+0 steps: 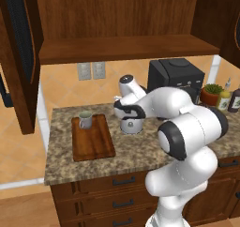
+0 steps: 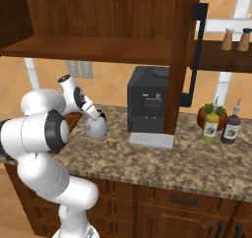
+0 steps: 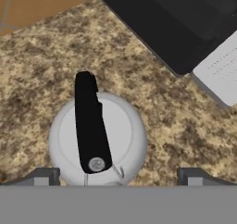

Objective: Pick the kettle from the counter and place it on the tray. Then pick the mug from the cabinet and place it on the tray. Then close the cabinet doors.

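Kettle [image 3: 98,137] sits on counter [image 1: 140,151], just right of tray [image 1: 93,139], directly under gripper [image 3: 118,176]. Jaws fully open, holding nothing, straddling kettle body. Handle [image 3: 91,121] long axis runs roughly crosswise to jaw line. Mug [image 1: 85,120] already on tray. Kettle front cut off by view's lower edge.

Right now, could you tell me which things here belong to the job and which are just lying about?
Job: kettle on the counter, under the open gripper; tray with the mug on it; cabinet, door open.

Lying about: coffee machine, plant pot, two bottles.
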